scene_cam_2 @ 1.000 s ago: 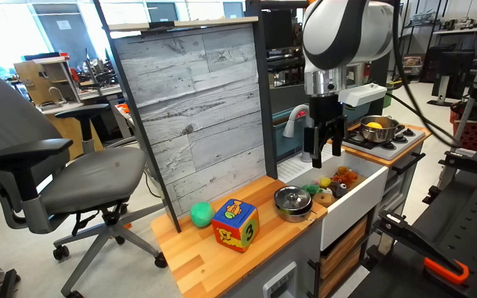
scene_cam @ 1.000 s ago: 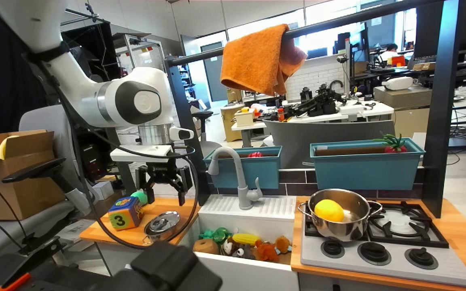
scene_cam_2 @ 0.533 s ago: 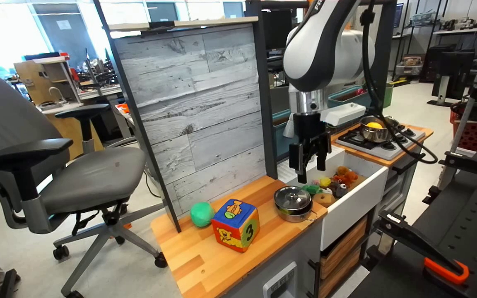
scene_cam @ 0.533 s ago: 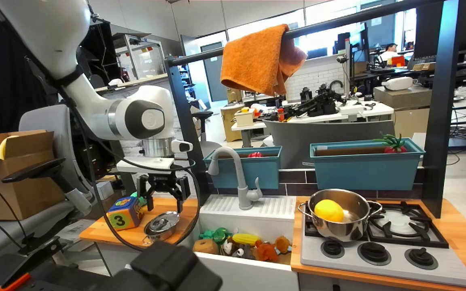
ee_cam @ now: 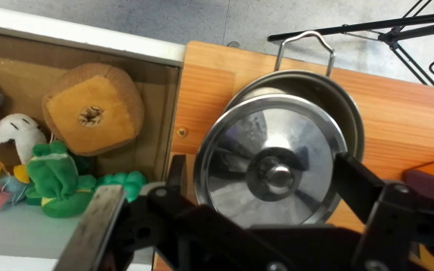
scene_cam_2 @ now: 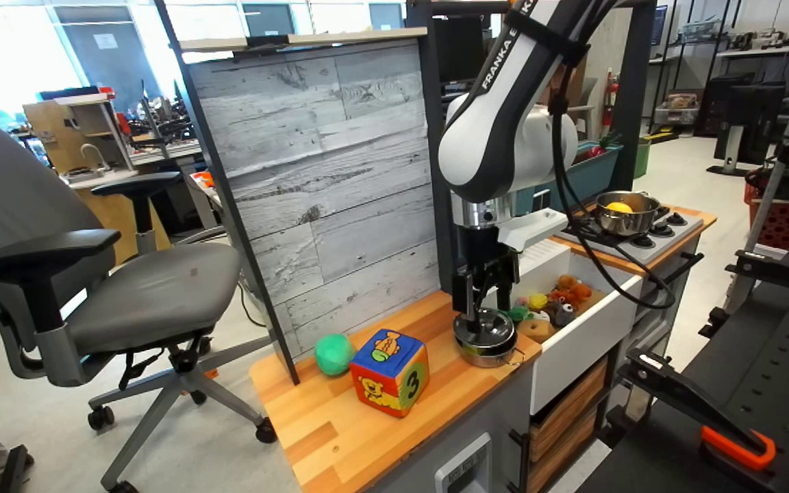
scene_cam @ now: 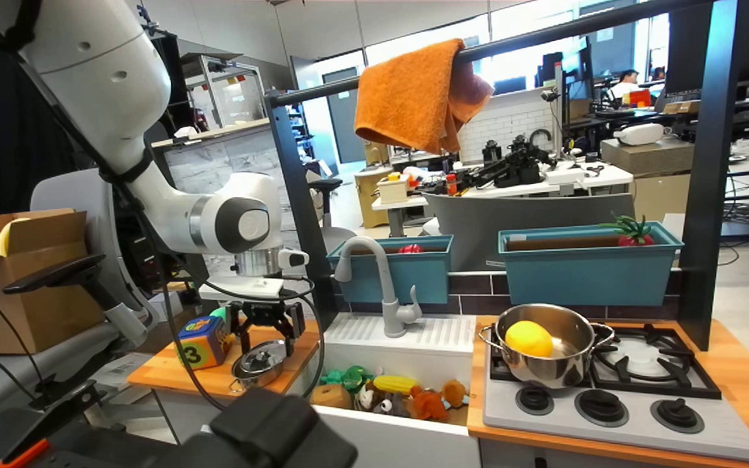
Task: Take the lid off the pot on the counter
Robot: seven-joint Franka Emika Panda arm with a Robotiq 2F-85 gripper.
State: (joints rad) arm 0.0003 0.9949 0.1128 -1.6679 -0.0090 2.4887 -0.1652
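The small grey metal pot [ee_cam: 356, 128] stands on the wooden counter [ee_cam: 394, 124], near its edge by the sink. The round grey lid [ee_cam: 239, 150] with a knob at its centre lies on it off-centre, leaving part of the pot's inside exposed. Lid [scene_cam: 264, 356] and pot [scene_cam: 256, 377] show in an exterior view; another exterior view also has the lid [scene_cam_2: 497, 332] and pot [scene_cam_2: 487, 359]. My gripper [ee_cam: 259, 161] is open and empty, straight above the lid. Its fingers [scene_cam_2: 485, 311] straddle the knob in the wrist view; whether a fingertip touches the lid I cannot tell.
A colourful cube [scene_cam_2: 394, 373] and a green ball [scene_cam_2: 333, 354] sit on the counter beside the pot. The white sink [scene_cam: 439, 331] holds plush toys [ee_cam: 92, 109]; a grey faucet [scene_cam: 387, 299] rises behind it. A larger steel pot [scene_cam: 543, 370] stands on the stove.
My gripper has moved down and across until it is just above the lid, jaws still open. The lid, pot and cube have not moved.
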